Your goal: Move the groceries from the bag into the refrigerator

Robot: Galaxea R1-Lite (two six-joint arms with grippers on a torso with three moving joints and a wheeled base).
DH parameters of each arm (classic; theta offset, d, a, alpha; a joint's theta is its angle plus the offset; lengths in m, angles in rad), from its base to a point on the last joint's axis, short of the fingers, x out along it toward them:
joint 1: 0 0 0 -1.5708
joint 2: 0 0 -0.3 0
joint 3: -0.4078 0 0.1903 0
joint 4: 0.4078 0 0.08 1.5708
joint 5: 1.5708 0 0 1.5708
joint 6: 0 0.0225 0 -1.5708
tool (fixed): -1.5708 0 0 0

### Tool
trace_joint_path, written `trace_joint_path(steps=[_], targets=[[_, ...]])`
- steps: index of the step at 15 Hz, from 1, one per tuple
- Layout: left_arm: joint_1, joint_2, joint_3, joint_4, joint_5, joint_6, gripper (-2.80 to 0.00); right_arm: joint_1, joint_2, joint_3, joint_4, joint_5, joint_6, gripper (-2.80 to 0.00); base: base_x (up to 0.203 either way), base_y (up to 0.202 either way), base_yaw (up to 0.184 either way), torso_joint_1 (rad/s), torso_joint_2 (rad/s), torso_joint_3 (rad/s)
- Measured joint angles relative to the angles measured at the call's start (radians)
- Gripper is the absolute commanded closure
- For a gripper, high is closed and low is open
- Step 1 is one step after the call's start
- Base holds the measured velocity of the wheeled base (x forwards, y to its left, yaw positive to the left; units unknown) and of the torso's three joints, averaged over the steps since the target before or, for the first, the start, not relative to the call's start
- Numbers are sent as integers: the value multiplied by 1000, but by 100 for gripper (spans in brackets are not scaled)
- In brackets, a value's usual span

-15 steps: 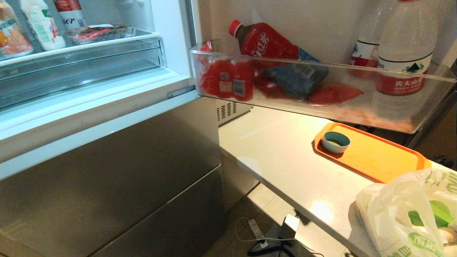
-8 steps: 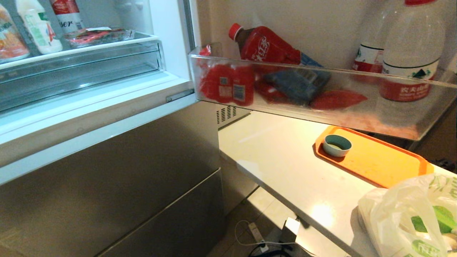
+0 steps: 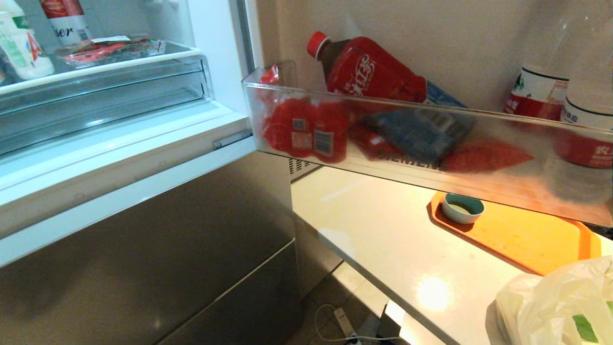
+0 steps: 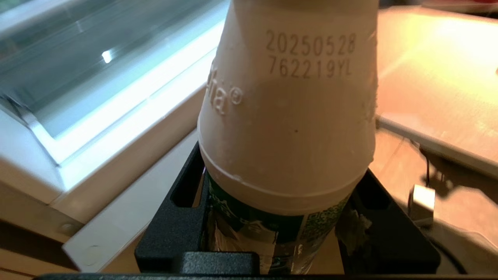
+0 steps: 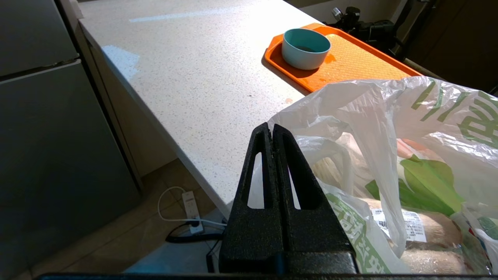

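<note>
My left gripper point(image 4: 280, 190) is shut on a white bottle point(image 4: 288, 116) with a green label, its black fingers point(image 4: 183, 202) clamping the label band. Beyond the bottle lies the lit white sill of the open refrigerator point(image 4: 116, 97). In the head view the refrigerator point(image 3: 143, 230) shows grey steel lower doors and a clear inner shelf point(image 3: 105, 91); neither gripper appears there. My right gripper point(image 5: 272, 128) is shut on nothing, beside the bag point(image 5: 389, 116) at the counter's edge. Through the bag point(image 3: 560, 306) I see groceries: a pale beige lump point(image 5: 424, 229) and a green pack point(image 5: 428, 182).
The open door's clear bin point(image 3: 407, 143) overhangs the counter point(image 3: 383, 230), holding red bottles point(image 3: 368, 67) and water bottles point(image 3: 584, 120). An orange tray point(image 3: 527, 235) carries a teal bowl point(image 3: 462, 208). A power strip point(image 3: 342, 321) and cables lie on the floor.
The whole head view has shifted: the door bin looms larger and the bag has slid toward the lower right corner, so the camera moved. Nothing on the counter has moved.
</note>
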Motion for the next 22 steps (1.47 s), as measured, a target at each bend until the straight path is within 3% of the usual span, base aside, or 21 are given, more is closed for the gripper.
trace_joint_path(steps=[6, 11, 16, 20, 22], targets=[[-1, 58, -28, -90, -10, 27, 0, -1, 0, 0, 0, 0, 1, 0, 0, 0, 0, 0, 0, 0], [-3, 240, -133, -172, -14, 16, 0, 0, 0, 0, 0, 0, 0, 0, 0, 0, 0, 0, 0, 0], [-22, 474, -264, -182, 4, -119, 0, 0, 0, 0, 0, 0, 2, 0, 0, 0, 0, 0, 0, 0], [-41, 647, -414, -184, 79, -222, 0, 0, 0, 0, 0, 0, 1, 0, 0, 0, 0, 0, 0, 0], [-46, 715, -463, -206, 117, -234, 0, -1, 0, 0, 0, 0, 1, 0, 0, 0, 0, 0, 0, 0]])
